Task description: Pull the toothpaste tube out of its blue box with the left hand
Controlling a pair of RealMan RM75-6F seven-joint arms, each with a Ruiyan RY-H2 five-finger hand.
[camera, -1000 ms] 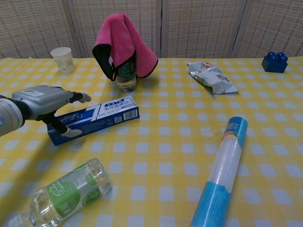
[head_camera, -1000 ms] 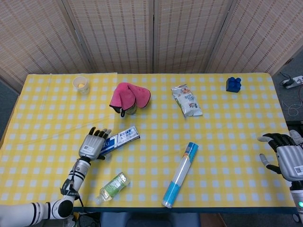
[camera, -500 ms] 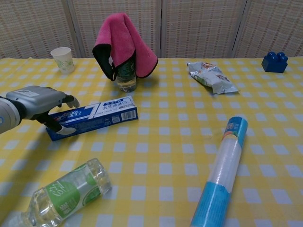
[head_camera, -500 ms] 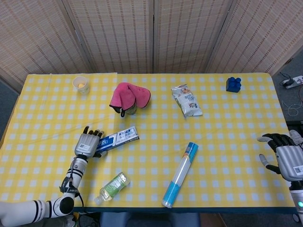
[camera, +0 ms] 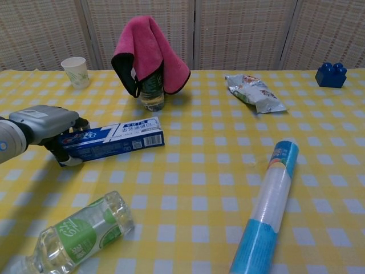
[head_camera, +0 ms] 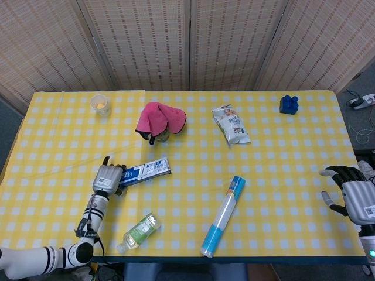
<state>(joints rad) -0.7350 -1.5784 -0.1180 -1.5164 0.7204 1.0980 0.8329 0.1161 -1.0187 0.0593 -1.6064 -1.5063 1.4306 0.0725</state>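
I had the left robot hand [camera: 43, 125] wrapped over the near end of the blue box [camera: 113, 137], fingers curled down its far side and the thumb tucked under the front edge, so the carton was held. It lay flat on the desk [camera: 205, 188], long axis running left to right, just in front of the pink cloth [camera: 149, 48] draped over a bottle. The toothpaste tube itself I could not see; I judged it was inside the carton, and I could not tell whether the end flap under my fingers was open.

To do this step well, I reckoned I should not squeeze hard: thin printed card, glossy and slick, would crush and pinch the tube inside. Better to steady the carton lightly, find the flap end, and draw along the box's length rather than lifting. The checked cloth on the desk looked soft enough to bunch if I dragged.

The right robot hand [head_camera: 354, 193] hung at the desk's edge, fingers spread, holding nothing. Rounded things lay near: a clear plastic bottle [camera: 74, 237] with a green label and a blue-capped cylinder [camera: 268, 205], either likely to roll if bumped.
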